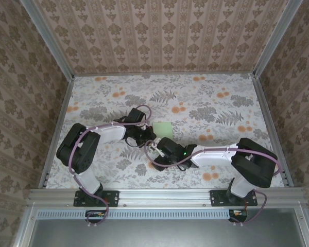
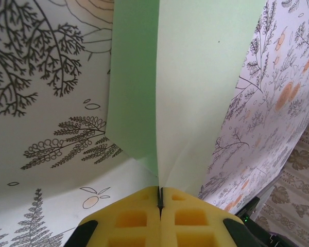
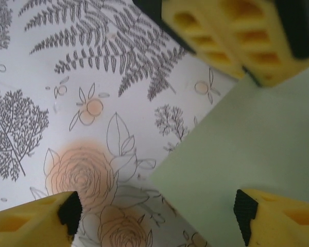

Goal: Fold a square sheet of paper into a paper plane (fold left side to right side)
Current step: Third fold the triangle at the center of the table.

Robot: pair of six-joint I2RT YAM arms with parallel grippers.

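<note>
A pale-green sheet of paper (image 1: 164,128) lies on the flower-print table near the middle. My left gripper (image 1: 147,135) is shut on the sheet's near edge. In the left wrist view its yellow fingertips (image 2: 160,191) pinch the paper (image 2: 195,77), which rises from them with a lifted flap and a straight crease. My right gripper (image 1: 155,150) hovers just in front of the sheet, open. In the right wrist view its gripper (image 3: 154,211) stands wide, over a corner of the paper (image 3: 247,149), with the left gripper's yellow fingers (image 3: 237,36) at the top right.
The printed tablecloth (image 1: 206,103) covers the whole table. Patterned walls and metal rails (image 1: 59,121) close it in on three sides. The two arms meet close together at the table's middle, and open cloth spreads behind and to both sides.
</note>
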